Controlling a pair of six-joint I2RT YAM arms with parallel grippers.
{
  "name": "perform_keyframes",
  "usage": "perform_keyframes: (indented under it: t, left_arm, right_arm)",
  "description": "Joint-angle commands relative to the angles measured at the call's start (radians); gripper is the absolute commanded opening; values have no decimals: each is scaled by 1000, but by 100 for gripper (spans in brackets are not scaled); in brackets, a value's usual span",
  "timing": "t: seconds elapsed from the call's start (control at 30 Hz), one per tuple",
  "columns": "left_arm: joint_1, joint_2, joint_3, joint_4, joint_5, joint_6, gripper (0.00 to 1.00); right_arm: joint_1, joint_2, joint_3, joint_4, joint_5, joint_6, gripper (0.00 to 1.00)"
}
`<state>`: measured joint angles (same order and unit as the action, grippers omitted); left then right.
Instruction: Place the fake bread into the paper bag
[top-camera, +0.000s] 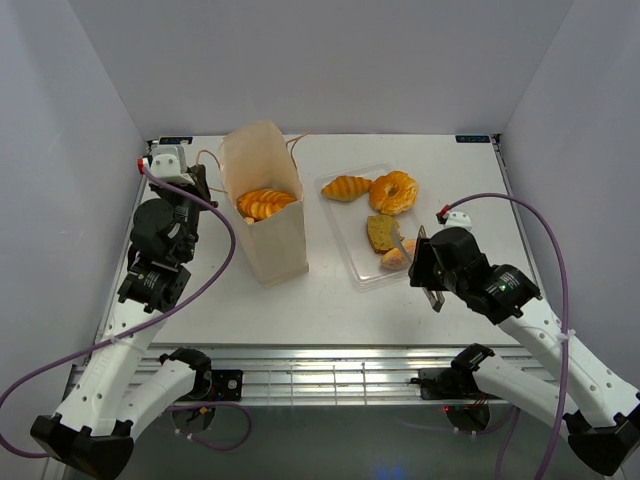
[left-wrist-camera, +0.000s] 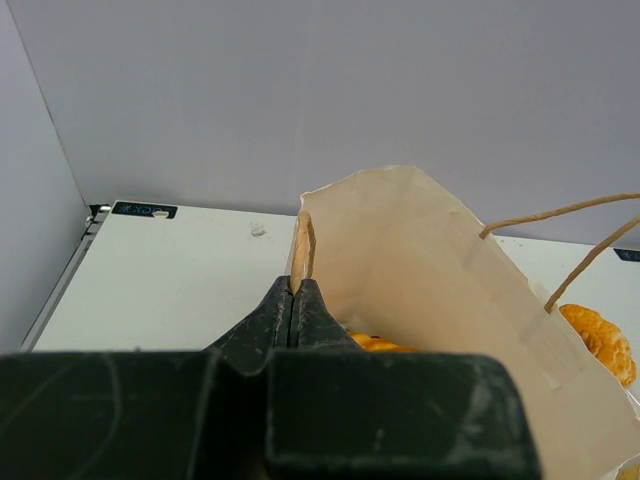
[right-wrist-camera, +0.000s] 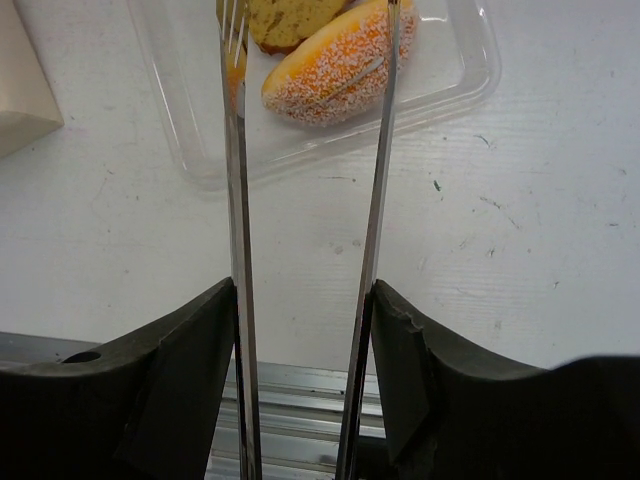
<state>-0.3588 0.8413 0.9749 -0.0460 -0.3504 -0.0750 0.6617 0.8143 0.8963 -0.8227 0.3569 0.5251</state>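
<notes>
The paper bag (top-camera: 275, 245) stands upright at centre left, with an orange loaf (top-camera: 265, 203) inside. My left gripper (top-camera: 208, 186) is shut on the bag's left string handle, jaws pressed together (left-wrist-camera: 292, 290). A golden croissant (top-camera: 347, 188), a golden ring pastry (top-camera: 393, 192), a dark brown piece (top-camera: 381, 232) and a pinkish bun (top-camera: 396, 258) lie at the clear tray (top-camera: 352, 222). My right gripper (top-camera: 424, 266) holds metal tongs (right-wrist-camera: 235, 150), jaws (right-wrist-camera: 303, 290) pressing their arms. The tongs' open tips flank the pinkish bun (right-wrist-camera: 335, 70).
The bag's string handles (left-wrist-camera: 560, 215) are on its left and right sides. The table's metal front rail (top-camera: 330, 370) runs below the right gripper. White walls close in the table at the back and both sides.
</notes>
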Motion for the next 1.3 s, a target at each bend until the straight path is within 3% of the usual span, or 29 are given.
perform_keyframes:
  t: [0.0, 0.47, 1.27]
  left_arm:
    - [-14, -8, -1, -3, 18, -11, 0]
    - [-69, -8, -7, 1, -1, 3, 0]
    - [-78, -13, -7, 1, -9, 12, 0]
  right_arm:
    - [-13, -24, -34, 0, -3, 64, 60]
    - [-36, -55, -111, 28, 19, 199, 62]
    - [-116, 11, -181, 195, -104, 179, 66]
